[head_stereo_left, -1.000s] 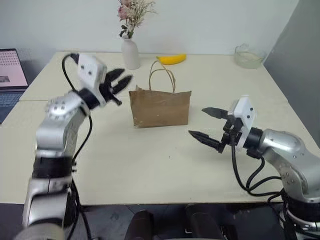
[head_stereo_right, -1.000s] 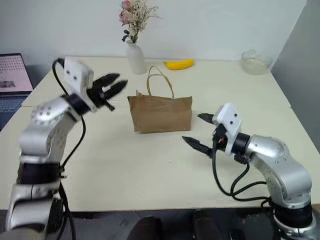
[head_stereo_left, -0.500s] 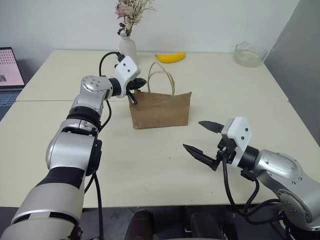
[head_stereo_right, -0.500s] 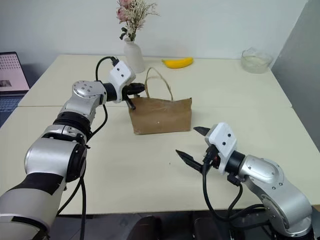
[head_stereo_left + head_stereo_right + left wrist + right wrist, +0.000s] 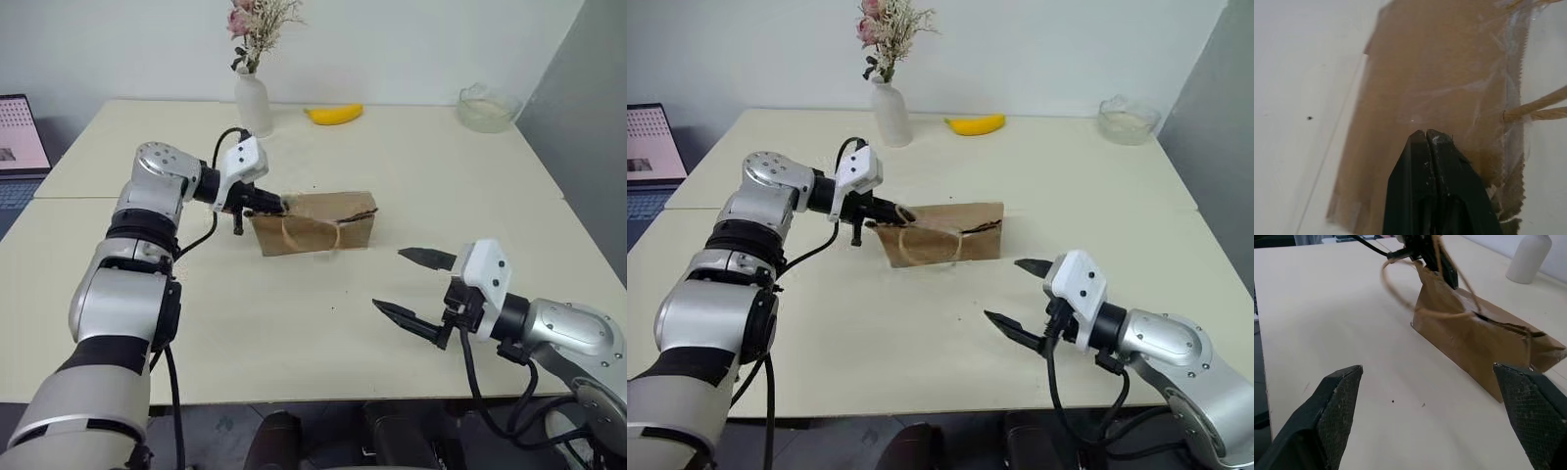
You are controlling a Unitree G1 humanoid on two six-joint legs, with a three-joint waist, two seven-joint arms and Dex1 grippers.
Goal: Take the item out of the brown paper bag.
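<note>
On the table, the left gripper is closed at the brown paper bag top edge. Nearer, the right gripper hovers spread wide, holding nothing.

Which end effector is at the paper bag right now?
The left end effector, shut at the brown paper bag's upper edge. The right end effector hangs open, apart from it.

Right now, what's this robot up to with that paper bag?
The robot is tipping over the brown bag on the table. Its left gripper is shut and pressed against the bag's top corner; the bag leans over, its cord handles hanging down the front. The right gripper waits wide open, nearer the robot and apart from the bag.
</note>
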